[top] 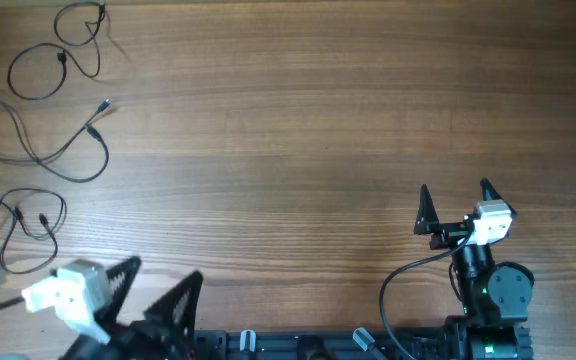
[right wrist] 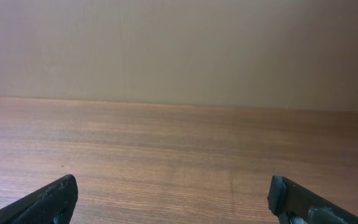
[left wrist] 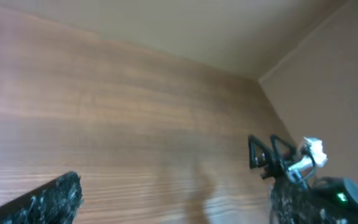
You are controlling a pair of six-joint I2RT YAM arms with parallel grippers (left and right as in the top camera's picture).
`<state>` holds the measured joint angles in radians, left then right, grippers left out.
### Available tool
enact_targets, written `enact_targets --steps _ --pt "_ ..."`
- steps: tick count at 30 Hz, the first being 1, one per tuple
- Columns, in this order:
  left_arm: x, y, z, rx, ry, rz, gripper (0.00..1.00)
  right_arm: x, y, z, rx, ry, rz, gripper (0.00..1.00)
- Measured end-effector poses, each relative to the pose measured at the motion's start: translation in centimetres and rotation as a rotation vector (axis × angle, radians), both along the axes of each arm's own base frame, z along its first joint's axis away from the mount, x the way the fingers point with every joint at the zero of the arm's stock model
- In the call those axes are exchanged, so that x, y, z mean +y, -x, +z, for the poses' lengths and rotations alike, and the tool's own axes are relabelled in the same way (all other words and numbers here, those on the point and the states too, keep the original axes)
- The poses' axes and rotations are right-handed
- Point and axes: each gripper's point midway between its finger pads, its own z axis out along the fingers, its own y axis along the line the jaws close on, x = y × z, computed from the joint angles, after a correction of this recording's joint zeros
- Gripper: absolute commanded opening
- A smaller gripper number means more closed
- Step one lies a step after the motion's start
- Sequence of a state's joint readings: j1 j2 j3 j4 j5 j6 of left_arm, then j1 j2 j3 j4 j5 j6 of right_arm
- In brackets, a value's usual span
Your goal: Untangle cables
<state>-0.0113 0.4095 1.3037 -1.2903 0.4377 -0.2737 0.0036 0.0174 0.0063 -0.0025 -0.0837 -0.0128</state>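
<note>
The cables (top: 34,156) are spread in loose loops ahead-left of the left gripper (top: 166,270), opened wide, empty; the right gripper (top: 455,186), also opened, sits well apart. One strand should be pinched near its plug.

3 thin black cables (top: 93,127) w/ tiny plugs, in loose separate loops at left of table (top: 318,120)

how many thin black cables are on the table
3, all at the overhead view's left: top cable in the corner, middle cable below it, bottom cable lowest. The lower two run off the left edge, partly hidden.
</note>
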Motion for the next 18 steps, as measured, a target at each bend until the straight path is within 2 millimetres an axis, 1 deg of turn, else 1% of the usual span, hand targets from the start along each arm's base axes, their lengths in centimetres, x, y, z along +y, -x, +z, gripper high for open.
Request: enact_targets --steps 1,4,7,9,15,18 --pt "0.0 -1.3 -0.6 -0.057 -0.006 -0.003 1.0 0.0 0.0 0.0 0.0 0.0 0.0 1.0" --pt "-0.1 -3.0 -2.0 -0.136 -0.014 -0.007 1.0 0.0 0.0 0.0 0.001 0.0 0.0 1.0" --pt "-0.1 -5.2 -5.0 -0.198 -0.02 -0.008 1.0 0.0 0.0 0.0 0.0 0.0 -0.002 1.0" --pt "-0.1 -6.9 -6.5 -0.259 -0.023 -0.008 1.0 0.0 0.0 0.0 0.0 0.0 -0.003 1.0" --pt "-0.1 -10.2 -11.7 -0.326 -0.022 -0.006 1.0 -0.1 0.0 0.0 0.0 0.0 -0.003 1.0" --pt "-0.1 -10.9 -12.5 -0.366 -0.026 -0.006 1.0 -0.1 0.0 0.0 0.0 0.0 -0.003 1.0"
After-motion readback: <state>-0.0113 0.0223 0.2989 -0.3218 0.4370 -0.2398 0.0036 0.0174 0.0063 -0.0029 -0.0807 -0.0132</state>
